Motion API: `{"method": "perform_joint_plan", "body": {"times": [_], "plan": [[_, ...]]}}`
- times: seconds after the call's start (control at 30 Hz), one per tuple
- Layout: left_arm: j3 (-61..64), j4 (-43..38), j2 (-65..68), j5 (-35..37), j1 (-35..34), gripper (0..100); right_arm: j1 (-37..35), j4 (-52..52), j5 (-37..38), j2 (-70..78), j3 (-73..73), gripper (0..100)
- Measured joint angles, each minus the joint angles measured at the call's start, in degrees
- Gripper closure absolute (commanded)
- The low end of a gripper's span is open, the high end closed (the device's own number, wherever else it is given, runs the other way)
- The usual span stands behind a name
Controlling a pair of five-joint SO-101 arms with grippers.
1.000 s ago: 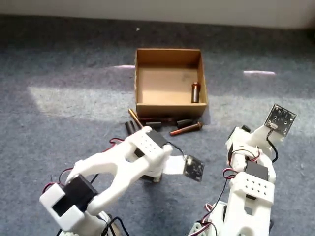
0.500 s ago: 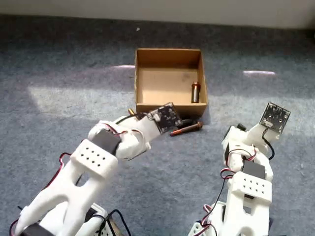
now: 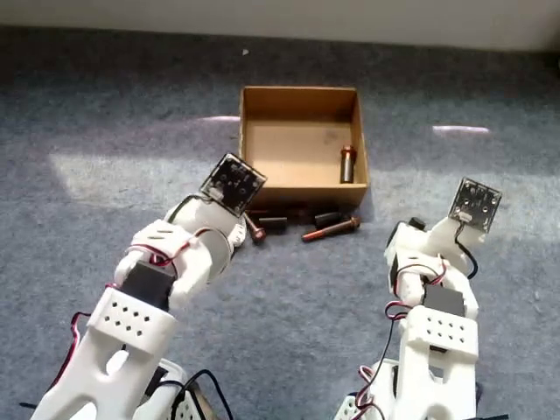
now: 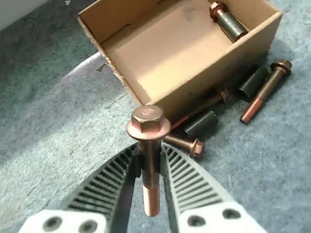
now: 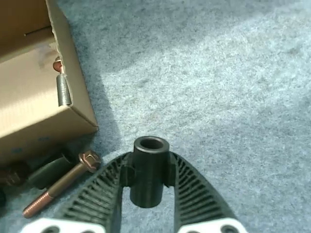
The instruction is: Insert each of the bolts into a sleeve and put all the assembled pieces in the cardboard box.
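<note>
The left claw [image 4: 149, 155] clamps a bolt [image 4: 148, 127] head-up and the right claw [image 5: 148, 165] clamps a sleeve [image 5: 147, 187] bore-up, probably so they can be joined. The box [image 3: 297, 89] waits at upper centre.

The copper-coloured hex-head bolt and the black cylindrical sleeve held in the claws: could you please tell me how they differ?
The copper-coloured hex-head bolt is slim and long with a flanged head; the black cylindrical sleeve is short, stubby and hollow. The bolt is shiny metal; the sleeve is matt black. The bolt sits in the left claw, the sleeve in the right claw. Both are clamped around the middle, ends sticking out.
</note>
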Motion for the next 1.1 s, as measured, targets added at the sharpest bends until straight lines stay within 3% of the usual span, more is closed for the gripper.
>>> {"method": "perform_joint_plan", "body": {"times": [0.23, 0.67, 1.1], "plan": [[4.2, -2.7, -10.0, 6.9, -5.9, 99, -4.0, 0.0, 0.0, -13.5, 5.4, 99.3], [5.6, -2.7, -18.7, 9.5, -6.0, 99, -18.7, 0.1, 0.0, -37.7, 17.2, 99.3], [5.6, -2.7, -26.2, 24.1, -6.0, 99, -27.7, 0.1, 0.0, -49.3, 22.6, 99.2]]}}
